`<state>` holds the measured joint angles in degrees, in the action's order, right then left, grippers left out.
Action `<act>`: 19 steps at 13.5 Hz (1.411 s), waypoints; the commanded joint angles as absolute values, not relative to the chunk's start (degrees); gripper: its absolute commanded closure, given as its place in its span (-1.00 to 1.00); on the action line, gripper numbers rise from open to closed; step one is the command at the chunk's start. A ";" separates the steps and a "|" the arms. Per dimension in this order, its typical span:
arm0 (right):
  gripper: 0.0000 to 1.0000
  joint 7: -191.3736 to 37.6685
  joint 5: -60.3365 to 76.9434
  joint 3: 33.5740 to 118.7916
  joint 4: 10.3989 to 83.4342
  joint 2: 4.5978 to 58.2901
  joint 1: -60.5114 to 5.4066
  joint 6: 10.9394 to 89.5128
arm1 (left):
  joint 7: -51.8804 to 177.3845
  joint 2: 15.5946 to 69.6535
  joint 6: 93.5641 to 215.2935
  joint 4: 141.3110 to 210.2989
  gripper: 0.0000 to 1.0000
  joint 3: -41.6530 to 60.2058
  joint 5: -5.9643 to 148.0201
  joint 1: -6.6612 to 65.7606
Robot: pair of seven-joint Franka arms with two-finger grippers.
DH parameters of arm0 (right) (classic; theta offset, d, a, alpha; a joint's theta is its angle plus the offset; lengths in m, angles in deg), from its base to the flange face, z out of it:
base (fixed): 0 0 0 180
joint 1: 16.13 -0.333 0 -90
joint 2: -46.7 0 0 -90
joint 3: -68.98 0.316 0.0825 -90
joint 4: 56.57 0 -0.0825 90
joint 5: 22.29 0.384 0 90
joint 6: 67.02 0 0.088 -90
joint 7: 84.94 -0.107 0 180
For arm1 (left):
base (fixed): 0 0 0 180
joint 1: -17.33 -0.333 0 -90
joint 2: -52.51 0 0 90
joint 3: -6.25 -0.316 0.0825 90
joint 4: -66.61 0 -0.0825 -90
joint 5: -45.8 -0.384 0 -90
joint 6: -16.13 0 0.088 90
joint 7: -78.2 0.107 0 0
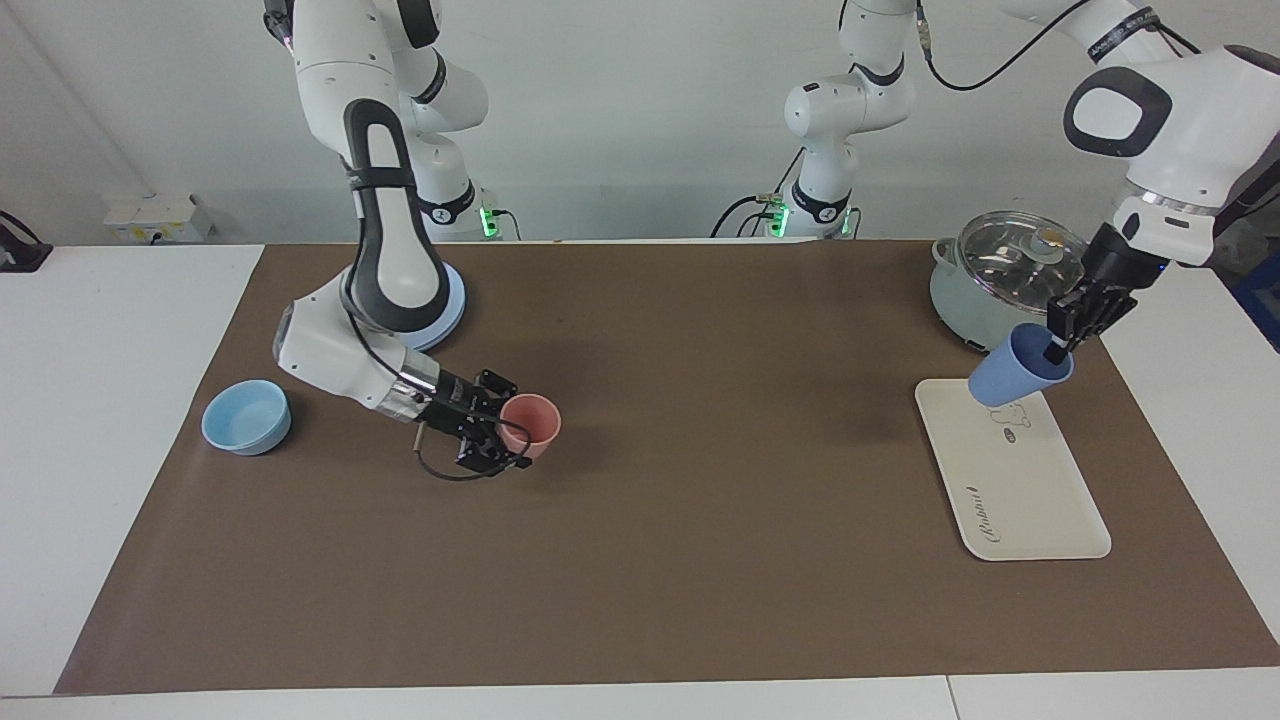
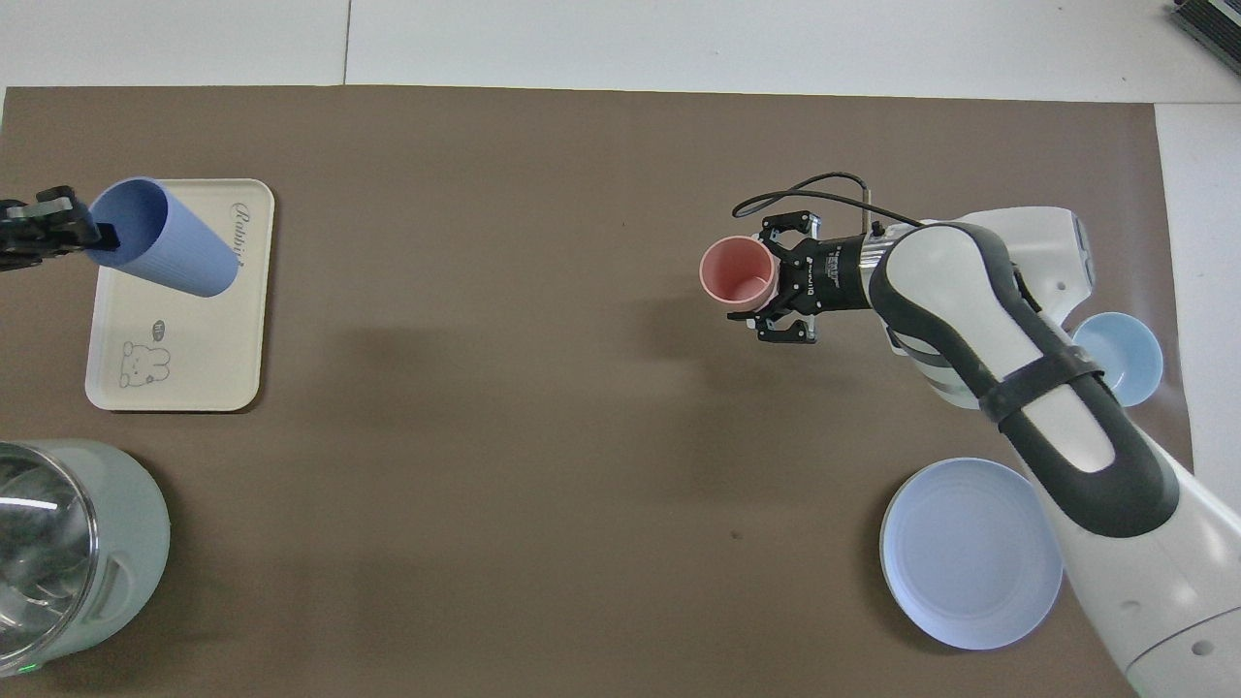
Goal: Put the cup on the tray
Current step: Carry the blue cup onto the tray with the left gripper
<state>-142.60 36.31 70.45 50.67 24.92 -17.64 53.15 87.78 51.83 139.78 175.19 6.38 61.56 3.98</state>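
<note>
The periwinkle-blue cup (image 1: 1015,368) hangs tilted in the air over the tray, its mouth turned toward the left arm's end of the table. My left gripper (image 1: 1056,350) is shut on its rim, one finger inside; in the overhead view the cup (image 2: 170,240) and left gripper (image 2: 95,233) lie over the tray's lettered end. The cream tray (image 1: 1030,490) (image 2: 194,359) lies flat with nothing on it. My right gripper (image 1: 505,430) (image 2: 773,281) is shut on a salmon-pink cup (image 1: 532,422) (image 2: 737,273), low over the mat.
A pale green pot with a glass lid (image 1: 1010,285) (image 2: 58,543) stands beside the tray, nearer the robots. A round blue plate (image 1: 447,308) (image 2: 970,553) and a light-blue bowl (image 1: 246,416) (image 2: 1132,357) sit at the right arm's end.
</note>
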 commanded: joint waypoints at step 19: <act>-0.54 -119.39 35.28 70.65 54.26 22.18 4.61 39.94 | 100.87 52.14 134.74 172.27 -1.00 7.48 54.73 4.14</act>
<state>-120.83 36.12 70.21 53.50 21.69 3.84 39.37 100.61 49.49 142.45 175.69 7.86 61.12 3.55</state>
